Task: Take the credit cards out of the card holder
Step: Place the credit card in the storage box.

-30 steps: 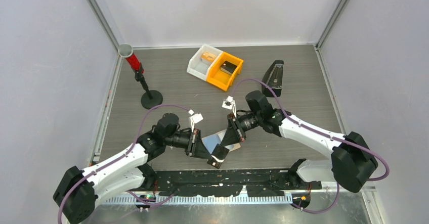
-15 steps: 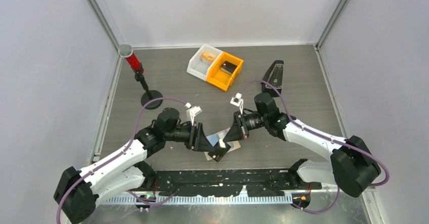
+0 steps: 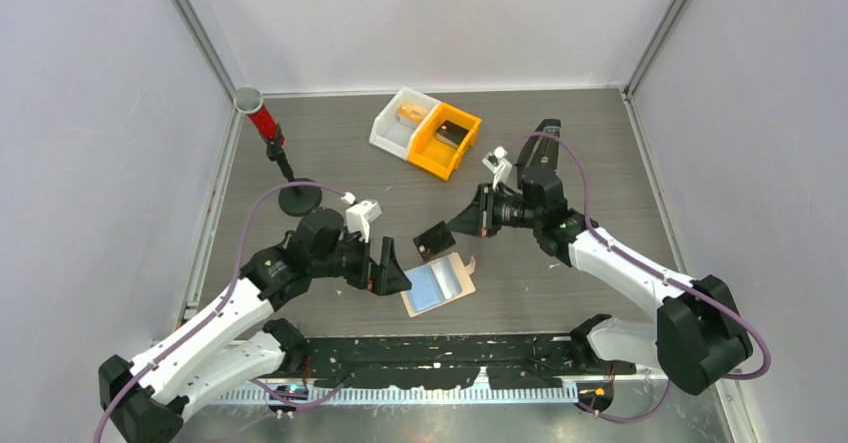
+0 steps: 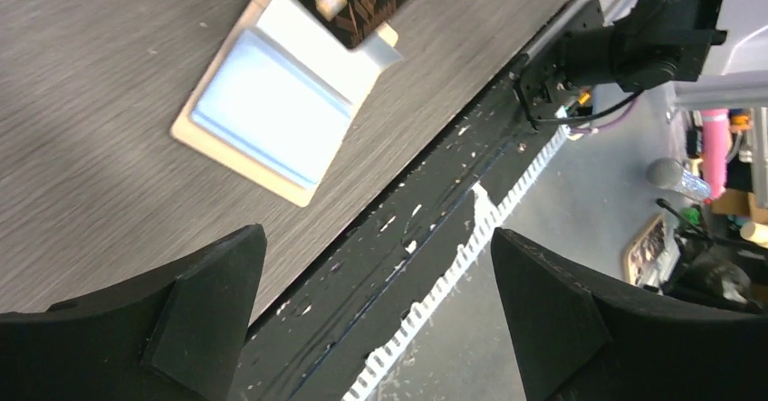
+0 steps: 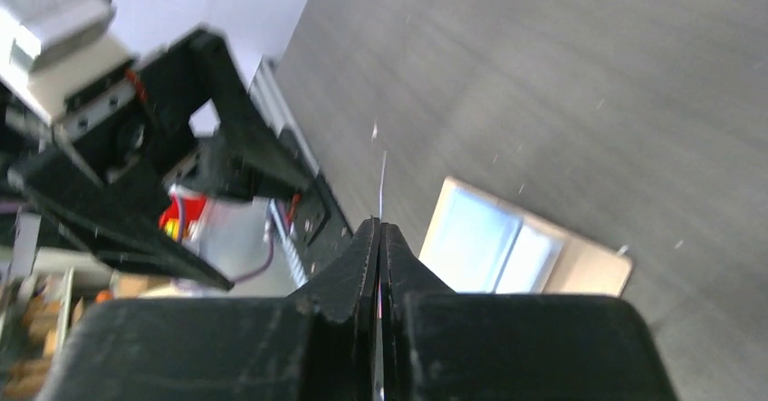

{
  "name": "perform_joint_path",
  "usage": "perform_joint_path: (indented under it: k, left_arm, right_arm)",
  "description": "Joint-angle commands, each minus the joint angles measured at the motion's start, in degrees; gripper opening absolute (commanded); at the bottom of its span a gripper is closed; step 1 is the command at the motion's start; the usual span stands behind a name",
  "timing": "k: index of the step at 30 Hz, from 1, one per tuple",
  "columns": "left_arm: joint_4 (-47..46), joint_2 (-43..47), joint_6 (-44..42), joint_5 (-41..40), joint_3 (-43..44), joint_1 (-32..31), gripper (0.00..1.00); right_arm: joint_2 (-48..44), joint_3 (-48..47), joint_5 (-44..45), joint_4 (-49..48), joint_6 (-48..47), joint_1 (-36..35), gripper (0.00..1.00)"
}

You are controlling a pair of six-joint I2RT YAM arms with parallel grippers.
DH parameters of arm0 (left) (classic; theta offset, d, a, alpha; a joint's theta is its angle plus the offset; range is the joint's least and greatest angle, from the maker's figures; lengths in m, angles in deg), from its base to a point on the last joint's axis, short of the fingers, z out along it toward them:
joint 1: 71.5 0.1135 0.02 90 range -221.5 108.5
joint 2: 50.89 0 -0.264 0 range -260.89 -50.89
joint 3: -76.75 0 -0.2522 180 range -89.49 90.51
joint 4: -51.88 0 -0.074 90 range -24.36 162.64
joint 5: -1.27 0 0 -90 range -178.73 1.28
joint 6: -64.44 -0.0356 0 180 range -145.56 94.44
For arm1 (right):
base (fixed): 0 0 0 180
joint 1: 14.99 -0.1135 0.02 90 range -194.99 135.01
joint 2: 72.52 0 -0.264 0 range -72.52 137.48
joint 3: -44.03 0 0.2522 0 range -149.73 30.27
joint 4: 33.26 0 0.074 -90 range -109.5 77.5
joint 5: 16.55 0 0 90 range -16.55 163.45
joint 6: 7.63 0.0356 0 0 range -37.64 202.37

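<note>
**A:** Where's the flat tan rectangular card holder (image 5: 587, 270), and which way does it run?

**B:** It lies flat on the dark wood-grain bench (image 3: 600, 163), near the front edge, between the two claws. From above, its long axis slants from near-left to far-right, and the small tab (image 3: 470, 261) is at the far-right end. Light blue and clear plastic sleeves lie open on it, the blue part covering about half of its face

**A:** Is any card out?

**B:** One: a thin dark card with gold-coloured marks (image 3: 435, 237). The right claw (image 5: 380, 231) is clamped tight on its edge. In the overhead view it sits just past the holder's far side. The right wrist camera sees it edge-on, as a fine line

**A:** And the left claw?

**B:** The left claw (image 4: 376, 234) is spread wide with nothing between its fingers, just left of the holder

**A:** What else is on the bench?

**B:** At the back, a white plastic bin (image 3: 400, 121) and an orange plastic bin (image 3: 447, 141) touch side by side. A black wedge-shaped case (image 3: 548, 131) stands to their right, behind the right arm. Far left, a red cylinder (image 3: 262, 121) sits on a black stand (image 3: 299, 200)
</note>
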Motion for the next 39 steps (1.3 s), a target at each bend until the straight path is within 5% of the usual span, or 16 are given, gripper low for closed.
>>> perform_joint_path:
  k: [1, 11, 24, 39]
  left_arm:
    - [11.4, 4.3, -6.0, -9.5, 5.3, 0.2, 0.99]
    - [20.3, 7.8, -8.5, -20.3, 8.8, 0.2, 0.99]
    - [20.5, 11.0, -9.1, -19.3, 8.4, 0.2, 0.99]
    - [19.4, 9.8, -9.5, -18.0, 8.4, 0.2, 0.99]
  right_arm:
    - [3.1, -7.5, 13.8, -2.7, 2.8, 1.5, 0.05]
    - [21.0, -20.4, 31.5, -14.9, 11.1, 5.5, 0.05]
    - [41.0, -38.4, 51.3, -10.5, 15.6, 6.3, 0.05]
    - [49.0, -45.6, 53.6, -9.4, 17.3, 8.2, 0.05]
